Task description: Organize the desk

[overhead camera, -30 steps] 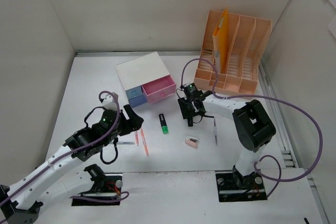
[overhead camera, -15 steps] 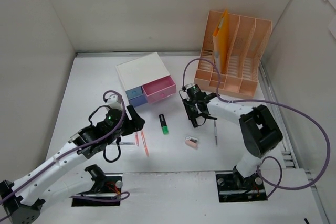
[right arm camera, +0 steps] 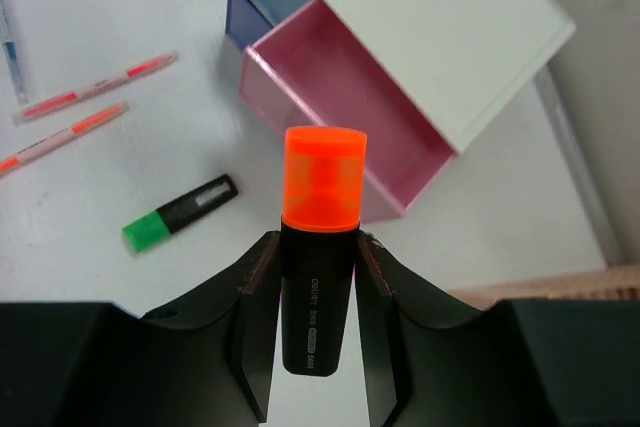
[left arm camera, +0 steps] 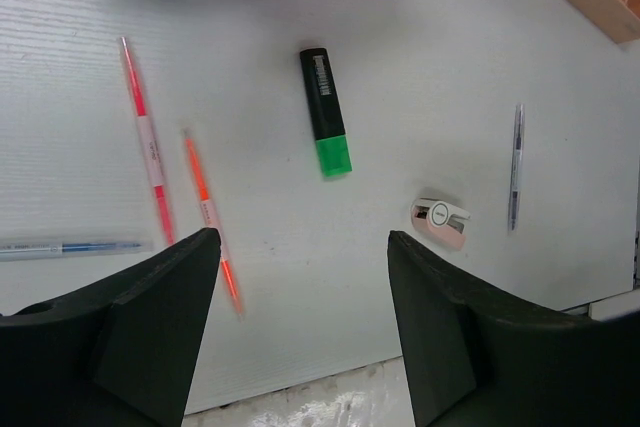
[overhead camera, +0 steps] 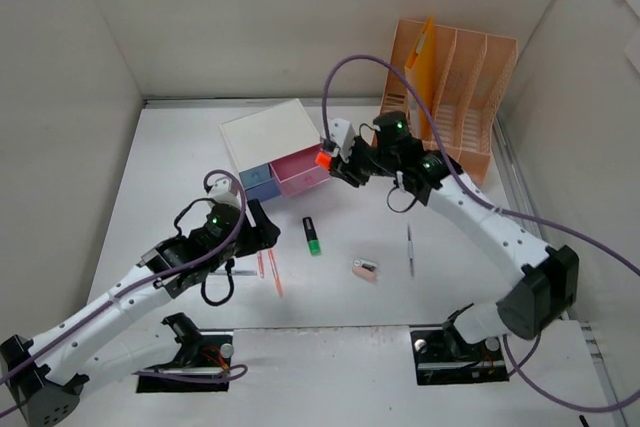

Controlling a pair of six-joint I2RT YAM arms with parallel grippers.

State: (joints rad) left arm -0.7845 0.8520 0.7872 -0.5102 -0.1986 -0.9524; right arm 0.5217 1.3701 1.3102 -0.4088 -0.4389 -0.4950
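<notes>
The desk (overhead camera: 170, 167) is a white tabletop. My right gripper (overhead camera: 332, 160) is shut on an orange-capped black highlighter (overhead camera: 324, 158), held above the open pink drawer (overhead camera: 303, 169) of a small white drawer box (overhead camera: 270, 132). In the right wrist view the highlighter (right arm camera: 322, 182) sits upright between the fingers, over the drawer (right arm camera: 340, 117). My left gripper (overhead camera: 262, 232) is open and empty, well above the desk near two pink-orange pens (overhead camera: 268, 269). In the left wrist view a green highlighter (left arm camera: 326, 112) lies ahead of the open gripper (left arm camera: 300, 239).
A pink correction-tape holder (overhead camera: 365, 270) and a grey pen (overhead camera: 409, 250) lie right of centre. A blue pen (left arm camera: 70, 246) lies at the left. A peach file organizer (overhead camera: 455, 97) with an orange folder (overhead camera: 420, 72) stands at the back right. White panels wall the desk.
My right arm has risen from the desk beside the green highlighter and swung left and back, carrying the orange highlighter over the pink drawer. My left gripper has crept slightly right.
</notes>
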